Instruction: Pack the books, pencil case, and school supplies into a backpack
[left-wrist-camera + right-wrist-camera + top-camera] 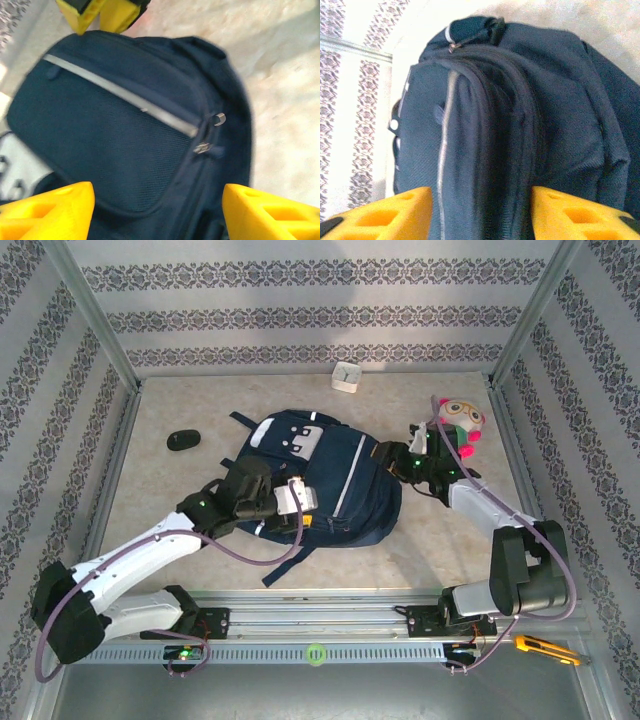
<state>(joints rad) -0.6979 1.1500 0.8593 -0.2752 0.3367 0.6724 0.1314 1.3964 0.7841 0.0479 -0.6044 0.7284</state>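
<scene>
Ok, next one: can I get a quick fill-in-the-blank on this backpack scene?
1. The backpack is navy ____ with a light grey stripe.
2. In the top view, the black oval object lies to the backpack's ____.
3. The left gripper and right gripper both have ____ fingers.
Missing words: blue; left; yellow.

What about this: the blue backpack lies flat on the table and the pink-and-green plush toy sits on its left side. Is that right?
Not quite. The backpack does lie flat on the table, but the plush toy sits on its right side, not its left. The top view shows this.
</scene>
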